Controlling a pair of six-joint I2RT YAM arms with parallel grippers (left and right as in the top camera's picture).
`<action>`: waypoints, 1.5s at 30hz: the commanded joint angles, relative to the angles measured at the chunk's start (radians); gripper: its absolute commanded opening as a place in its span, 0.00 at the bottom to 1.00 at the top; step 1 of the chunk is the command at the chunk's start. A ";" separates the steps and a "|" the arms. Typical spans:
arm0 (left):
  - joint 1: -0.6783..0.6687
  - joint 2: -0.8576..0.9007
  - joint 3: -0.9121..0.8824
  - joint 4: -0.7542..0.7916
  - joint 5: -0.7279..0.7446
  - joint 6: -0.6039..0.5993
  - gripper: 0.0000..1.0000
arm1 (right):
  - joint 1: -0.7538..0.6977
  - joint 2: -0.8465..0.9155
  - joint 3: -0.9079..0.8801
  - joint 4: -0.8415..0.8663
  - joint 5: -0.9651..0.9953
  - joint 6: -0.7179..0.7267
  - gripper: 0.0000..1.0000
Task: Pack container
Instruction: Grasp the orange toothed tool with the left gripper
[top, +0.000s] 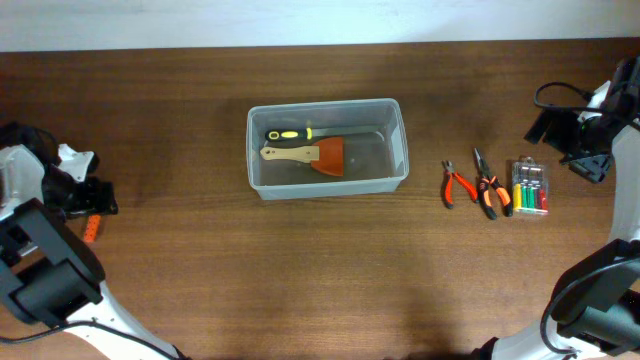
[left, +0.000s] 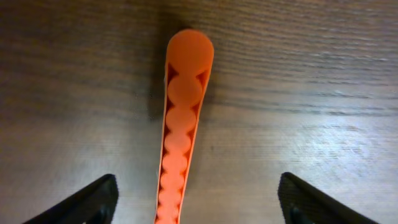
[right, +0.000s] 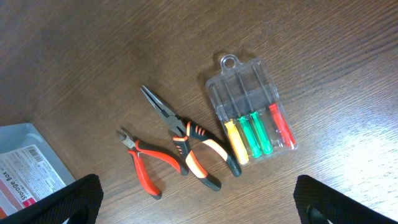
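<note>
The clear plastic container stands at the table's middle and holds a yellow-and-black handled tool and a wood-handled orange scraper. My left gripper is open at the far left, its fingers on either side of an orange ribbed plastic tool lying on the table. My right gripper is open and empty at the far right, above red pliers, orange-and-black long-nose pliers and a small clear case of coloured bits.
In the overhead view the red pliers, the long-nose pliers and the case of bits lie in a row right of the container. A corner of the container with a label shows in the right wrist view.
</note>
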 joint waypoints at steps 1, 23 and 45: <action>0.004 0.051 -0.006 0.009 0.004 0.085 0.77 | -0.003 0.014 0.023 -0.003 -0.005 0.008 0.99; 0.004 0.096 -0.006 0.050 0.003 0.146 0.47 | -0.003 0.014 0.023 -0.013 0.003 0.008 0.99; -0.054 0.093 0.295 -0.300 0.210 0.051 0.02 | -0.003 0.014 0.023 -0.013 0.002 0.008 0.99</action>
